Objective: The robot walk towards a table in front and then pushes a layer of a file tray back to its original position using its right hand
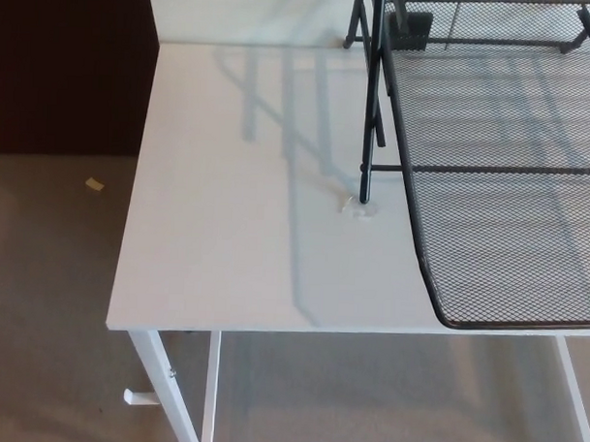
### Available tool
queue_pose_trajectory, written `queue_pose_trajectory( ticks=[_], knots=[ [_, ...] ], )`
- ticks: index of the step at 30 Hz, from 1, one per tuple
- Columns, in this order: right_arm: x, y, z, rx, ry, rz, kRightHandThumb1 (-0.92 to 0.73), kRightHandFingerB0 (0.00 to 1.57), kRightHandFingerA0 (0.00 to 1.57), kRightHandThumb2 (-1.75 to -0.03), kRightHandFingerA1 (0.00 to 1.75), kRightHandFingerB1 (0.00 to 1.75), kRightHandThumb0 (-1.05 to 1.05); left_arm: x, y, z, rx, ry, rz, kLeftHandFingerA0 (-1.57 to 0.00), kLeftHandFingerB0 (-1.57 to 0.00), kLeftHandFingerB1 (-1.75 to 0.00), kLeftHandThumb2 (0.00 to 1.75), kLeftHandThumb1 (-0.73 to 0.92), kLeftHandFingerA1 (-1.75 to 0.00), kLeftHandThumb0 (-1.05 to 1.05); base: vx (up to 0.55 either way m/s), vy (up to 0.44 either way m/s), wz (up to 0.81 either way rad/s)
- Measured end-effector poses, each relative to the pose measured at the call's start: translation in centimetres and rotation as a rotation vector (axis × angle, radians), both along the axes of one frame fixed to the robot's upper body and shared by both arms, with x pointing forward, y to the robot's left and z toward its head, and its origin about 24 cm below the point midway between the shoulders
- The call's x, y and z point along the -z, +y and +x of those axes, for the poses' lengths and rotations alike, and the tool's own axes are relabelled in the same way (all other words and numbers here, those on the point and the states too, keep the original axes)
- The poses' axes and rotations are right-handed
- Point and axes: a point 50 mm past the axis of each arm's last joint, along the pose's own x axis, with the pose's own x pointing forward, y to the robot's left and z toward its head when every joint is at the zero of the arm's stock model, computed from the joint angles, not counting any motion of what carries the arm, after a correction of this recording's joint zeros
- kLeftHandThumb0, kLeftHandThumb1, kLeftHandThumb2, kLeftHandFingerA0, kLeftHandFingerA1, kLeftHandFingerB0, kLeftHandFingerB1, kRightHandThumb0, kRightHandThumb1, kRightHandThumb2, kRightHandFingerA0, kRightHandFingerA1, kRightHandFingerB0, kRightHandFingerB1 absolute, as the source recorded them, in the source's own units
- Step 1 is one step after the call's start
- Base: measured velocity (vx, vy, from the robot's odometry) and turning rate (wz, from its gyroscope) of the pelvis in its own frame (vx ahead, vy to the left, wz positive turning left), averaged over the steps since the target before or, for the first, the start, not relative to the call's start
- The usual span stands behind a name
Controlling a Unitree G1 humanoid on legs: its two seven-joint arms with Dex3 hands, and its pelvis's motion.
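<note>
I have only the head view, looking steeply down from above the near edge of the white surface (246, 229). It faces forward over the surface's left corner, close in. The file tray (508, 219) is cut off at the right border, and carpeted floor (49, 319) fills the left and bottom.

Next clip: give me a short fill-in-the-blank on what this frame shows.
1. The mesh tray layer sticks out toward the table's ____ edge.
2. The table is ____ in colour.
3. A small scrap lies on the ____.
4. Neither robot ____ shows.

Missing words: front; white; floor; hand
</note>
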Motion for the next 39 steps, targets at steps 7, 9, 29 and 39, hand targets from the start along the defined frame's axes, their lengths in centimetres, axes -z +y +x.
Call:
queue_pose_trajectory(
  ticks=[7, 9, 29, 39],
  knots=[
    [-1.9, 0.2, 0.2, 0.008, -0.168, -0.03, -0.69, 0.43, 0.48, -0.61, 0.87, 0.65, -0.49, 0.1, 0.0, -0.1, -0.002, 0.002, -0.002, -0.57, -0.4, -0.43, 0.65, 0.43, -0.52, -0.36, 0.0, 0.0, 0.0],
    [-2.4, 0.2, 0.4, 0.012, -0.217, -0.037, -0.7, 0.35, 0.41, -0.61, 0.74, 0.6, -0.5, 0.1, -0.1, -0.1, -0.002, 0.002, -0.002, -0.57, -0.39, -0.42, 0.65, 0.44, -0.52, -0.35, 0.0, 0.0, 0.0],
    [-10.8, 2.7, 4.8, -0.073, -0.98, -0.158, -0.66, 0.27, 0.19, -0.64, 0.64, 0.66, -0.72, 0.0, -0.1, 0.2, 0.0, -0.006, -0.003, -0.6, -0.42, -0.44, 0.66, 0.41, -0.54, -0.38, 0.0, 0.0, 0.0],
    [-14.1, 4.8, 4.6, -0.126, -1.323, -0.22, -0.64, 0.13, 0.13, -0.59, 0.46, 0.39, -0.74, -0.2, -0.2, 1.0, 0.01, -0.03, -0.002, -0.6, -0.43, -0.45, 0.66, 0.41, -0.53, -0.39, 0.0, 0.0, 0.0]
  ],
)
